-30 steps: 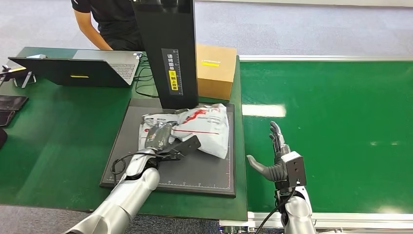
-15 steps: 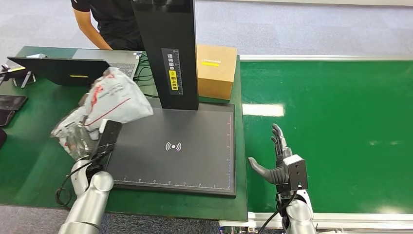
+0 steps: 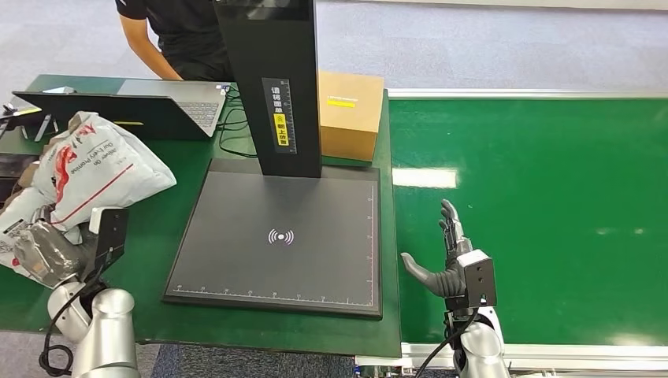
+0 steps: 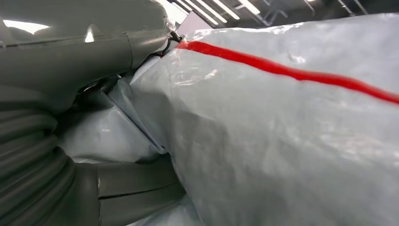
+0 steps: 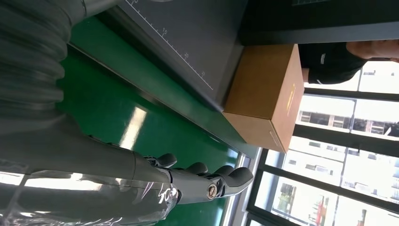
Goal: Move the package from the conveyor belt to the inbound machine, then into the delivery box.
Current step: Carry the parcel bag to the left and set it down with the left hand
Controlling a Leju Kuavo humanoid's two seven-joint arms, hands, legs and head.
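Observation:
A white plastic package (image 3: 90, 169) with red printing hangs above the green table's left end, far left of the inbound machine. My left hand (image 3: 47, 252) grips its lower crumpled end; up close the package (image 4: 282, 141) shows a red stripe by my fingers (image 4: 84, 56). The inbound machine's black scan pad (image 3: 283, 236) lies bare, with its black column (image 3: 272, 87) behind. My right hand (image 3: 445, 260) stands open over the near edge of the green conveyor belt (image 3: 543, 213), fingers (image 5: 207, 181) straight and holding nothing.
A brown cardboard box (image 3: 348, 114) stands behind the pad's right corner. An open laptop (image 3: 118, 110) and cables sit at the back left, with a person (image 3: 169, 35) in black behind. Dark phones (image 3: 16, 169) lie at the table's left edge.
My left hand lifted the package off the scan pad and has swung it left past the pad's edge to the table's left end. The right hand stays almost still.

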